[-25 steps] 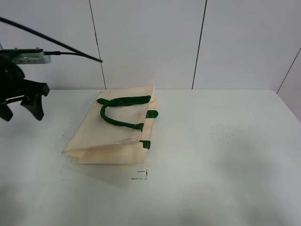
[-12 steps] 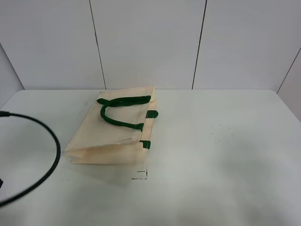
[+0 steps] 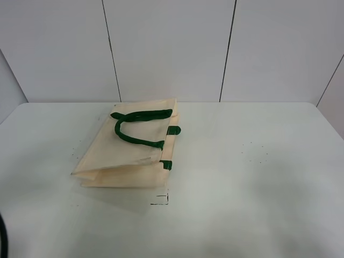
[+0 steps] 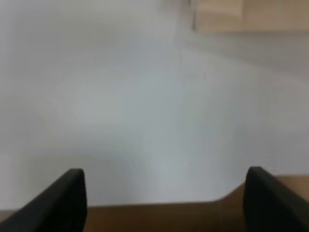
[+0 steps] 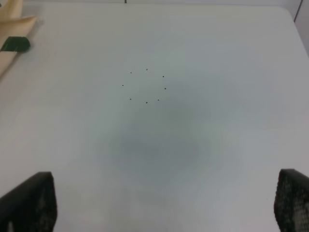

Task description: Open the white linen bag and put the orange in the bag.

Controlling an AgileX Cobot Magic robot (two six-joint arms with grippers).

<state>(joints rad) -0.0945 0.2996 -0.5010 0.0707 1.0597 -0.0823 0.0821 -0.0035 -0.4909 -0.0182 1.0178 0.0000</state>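
The white linen bag (image 3: 122, 157) lies flat and closed on the white table (image 3: 252, 177), left of the middle, with its dark green handles (image 3: 137, 115) resting on top. A corner of it with a green tab (image 5: 15, 44) shows in the right wrist view. The orange is not in any view. My left gripper (image 4: 164, 205) is open and empty over bare table near a wooden edge, in a blurred view. My right gripper (image 5: 161, 205) is open and empty over bare table to the right of the bag. Neither arm shows in the exterior high view.
A sliver of black cable (image 3: 2, 239) shows at the lower left edge of the exterior high view. A small dark mark (image 3: 160, 200) is on the table in front of the bag. White wall panels stand behind the table.
My left arm has drawn back out of the exterior high view toward the lower left. Its cable followed and is now almost gone. The bag has not moved.
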